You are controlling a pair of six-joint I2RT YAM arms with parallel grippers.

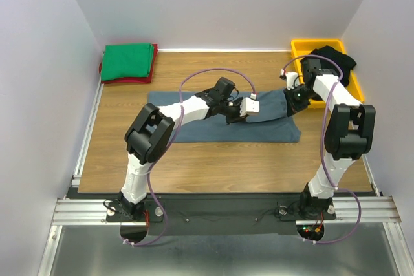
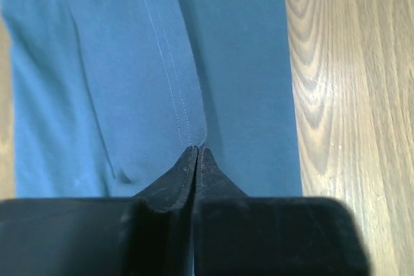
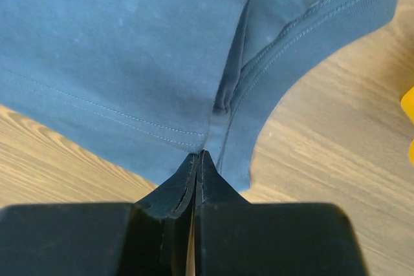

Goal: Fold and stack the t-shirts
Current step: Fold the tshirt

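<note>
Left gripper [image 2: 196,154], right gripper [image 3: 199,158] both pinching blue shirt [image 1: 213,132] mid-frame (thin bites); uneven lifting risking cloth slipping, fold skewing.

The left arm [image 1: 150,135] rises from its base, bends sharply at the elbow and reaches forward and to its own right, with the forearm low and nearly level. The left hand [image 2: 196,153] points down at the counter. Its two fingers [image 2: 169,187] are pressed together with no gap, and a stitched fold of the slate blue-grey t-shirt [image 2: 123,63] is pinched at their tips. The right arm [image 1: 343,130] stands taller, folds over at the elbow and angles down toward its own left. The right hand [image 3: 199,157] also has both fingers [image 3: 169,191] closed tight, with the shirt's hem caught between the tips. The two hands are near each other but not touching.
</note>
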